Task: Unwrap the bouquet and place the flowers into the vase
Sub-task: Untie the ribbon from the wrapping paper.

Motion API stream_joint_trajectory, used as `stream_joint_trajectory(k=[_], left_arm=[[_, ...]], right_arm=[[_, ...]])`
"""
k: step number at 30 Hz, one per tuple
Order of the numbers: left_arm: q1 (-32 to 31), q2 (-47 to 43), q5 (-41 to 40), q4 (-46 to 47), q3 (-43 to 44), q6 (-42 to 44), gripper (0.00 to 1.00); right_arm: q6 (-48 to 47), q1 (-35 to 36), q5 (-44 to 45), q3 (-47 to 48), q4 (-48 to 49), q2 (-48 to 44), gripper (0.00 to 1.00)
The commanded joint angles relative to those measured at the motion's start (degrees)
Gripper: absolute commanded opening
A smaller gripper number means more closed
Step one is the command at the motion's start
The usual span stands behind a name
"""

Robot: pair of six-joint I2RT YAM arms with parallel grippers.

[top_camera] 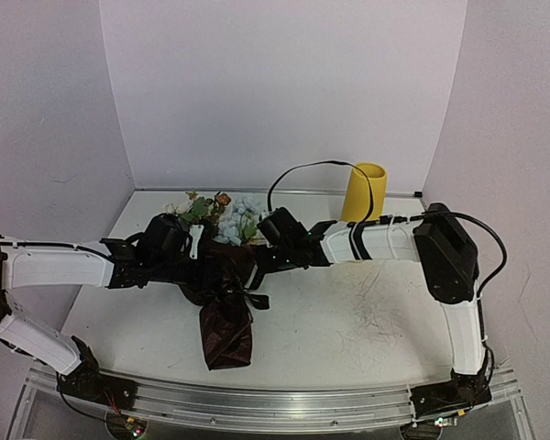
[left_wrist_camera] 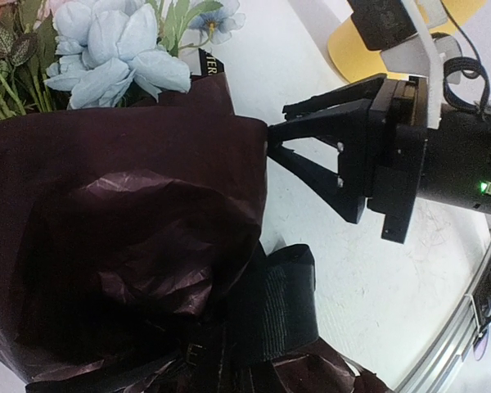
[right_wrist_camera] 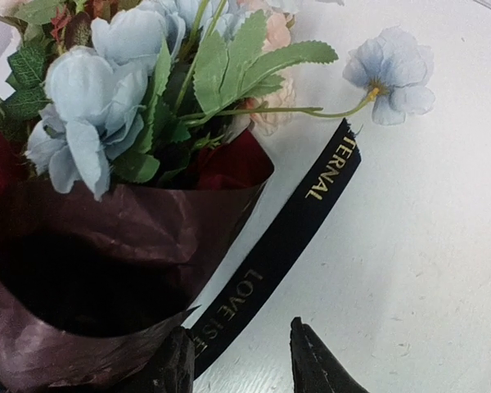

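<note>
Right tool (right_wrist_camera: pixel 239 334): jaws partway apart with nothing clamped. The black ribbon (right_wrist_camera: pixel 311 196) runs diagonally into the gap and ends at the left-hand fingertip (right_wrist_camera: pixel 178 360).
Right tool, position: at the 3 o'clock side of the bouquet (top_camera: pixel 222 284). In the left wrist view its tips sit at the edge of the dark red paper (left_wrist_camera: pixel 139 205).
Left tool (top_camera: pixel 191 259): closed. In its own wrist view the fingers are hidden behind the paper, so I cannot tell what they pinch.
Left tool, position: at the bouquet's 9 o'clock side, level with the tied neck and opposite the right tool, with the bouquet between the two.
Bouquet, long axis: runs 12 to 6 o'clock in the top view, leaning slightly toward 11 at the far end.
Bouquet, pointing: blooms toward 12 o'clock (the back wall); the tail of the wrap is toward 6 o'clock and lies on the surface (top_camera: pixel 348 312).
Flowers (right_wrist_camera: pixel 86 115): still inside the wrap. Pale blue, white, peach and rusty heads with green leaves stand out of the open mouth of the paper.
Ribbon detail: gold lettering. One free end lies flat on the surface at the bouquet's 3 o'clock side, and a black loop shows at the neck.
Vase (top_camera: pixel 365 192): yellow and upright, at about 2 o'clock from the bouquet near the back wall, well apart from the wrap and beyond the right arm.
</note>
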Motion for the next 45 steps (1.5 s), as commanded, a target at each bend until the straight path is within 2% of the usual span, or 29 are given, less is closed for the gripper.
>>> stream_joint_trajectory(k=[1, 18, 38, 40, 43, 45], left_arm=[[-0.14, -2.41, -1.10, 3.05, -0.85, -1.47, 0.03], [-0.15, -1.27, -0.89, 4.65, -1.07, -2.64, 0.02], [-0.14, -1.35, -2.36, 4.84, -1.51, -2.56, 0.02], [-0.16, -1.44, -2.35, 4.84, -1.50, -2.70, 0.02], [-0.14, -1.70, -2.36, 4.90, -1.56, -2.85, 0.02], [-0.16, -1.84, -2.36, 4.88, -1.69, -2.88, 0.02]], right_arm=[[-3.62, 0.35, 4.61, 4.90, -3.84, 2.72, 0.45], [-5.11, -0.02, 1.29, 11.11, -5.61, 10.97, 0.48], [-8.35, -0.86, 0.42, 6.60, -6.65, 9.89, 0.48], [-8.55, -0.97, -0.30, 6.42, -6.65, 10.06, 0.51], [-8.51, -0.96, -1.15, 6.60, -6.83, 10.57, 0.61], [-8.62, -0.94, -1.72, 7.00, -6.99, 10.99, 0.63]])
